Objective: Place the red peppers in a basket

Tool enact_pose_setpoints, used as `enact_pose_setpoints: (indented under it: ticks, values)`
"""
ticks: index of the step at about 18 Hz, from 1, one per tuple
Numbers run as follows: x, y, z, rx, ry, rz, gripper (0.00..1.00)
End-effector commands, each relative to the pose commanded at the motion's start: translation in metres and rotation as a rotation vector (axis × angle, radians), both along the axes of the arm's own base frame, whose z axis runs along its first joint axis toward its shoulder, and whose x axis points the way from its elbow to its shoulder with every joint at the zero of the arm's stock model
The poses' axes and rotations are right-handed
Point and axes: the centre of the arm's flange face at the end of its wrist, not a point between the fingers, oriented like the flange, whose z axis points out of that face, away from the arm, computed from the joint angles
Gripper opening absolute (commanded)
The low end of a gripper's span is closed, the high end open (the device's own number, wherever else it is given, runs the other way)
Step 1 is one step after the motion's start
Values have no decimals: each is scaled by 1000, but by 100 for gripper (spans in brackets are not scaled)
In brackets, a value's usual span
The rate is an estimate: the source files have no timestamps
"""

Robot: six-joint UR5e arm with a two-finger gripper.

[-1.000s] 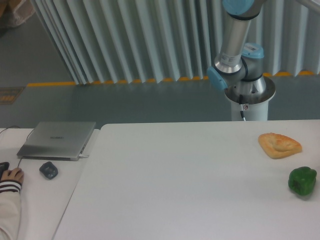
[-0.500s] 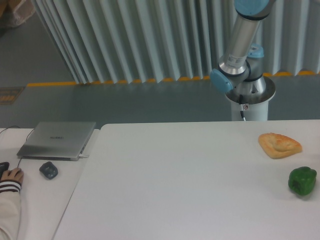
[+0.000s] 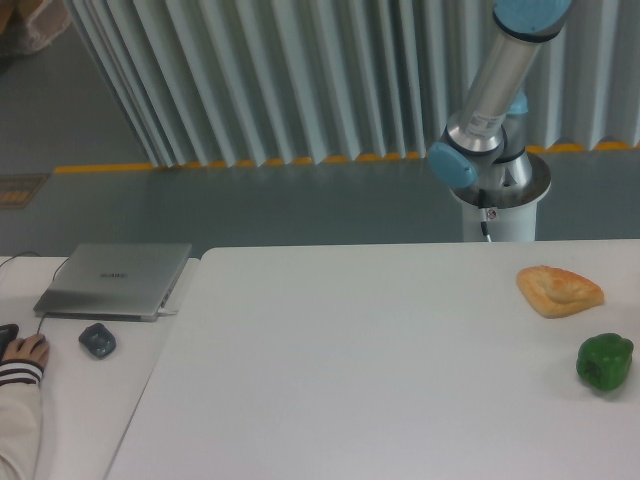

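No red pepper and no basket show in the camera view. Only the lower part of my arm [image 3: 495, 95] is in view, rising from its white base [image 3: 497, 195] behind the table at the upper right and leaning out past the top edge. The gripper itself is out of view. A green pepper [image 3: 605, 362] sits near the table's right edge.
A piece of flat bread [image 3: 559, 290] lies on the white table [image 3: 350, 370] at the right, behind the green pepper. On the left side table are a closed laptop [image 3: 115, 280], a grey mouse [image 3: 97, 340] and a person's hand [image 3: 22, 352].
The arm has swung to the right and tilted further out of the top of the frame. Nothing on the table has moved.
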Motion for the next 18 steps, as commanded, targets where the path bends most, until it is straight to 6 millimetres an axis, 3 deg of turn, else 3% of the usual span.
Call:
enact_pose_setpoints:
  ticks: [2, 3, 5, 12, 14, 18]
  values:
    - [1, -1, -5, 0, -7, -3, 41]
    - [1, -2, -5, 0, -6, 5, 46]
    - [3, 2, -7, 3, -13, 17, 100]
    - [1, 8, 2, 33, -4, 77, 100]
    - [5, 17, 11, 33, -3, 128, 100]
    - [48, 94, 36, 36, -13, 213, 100]
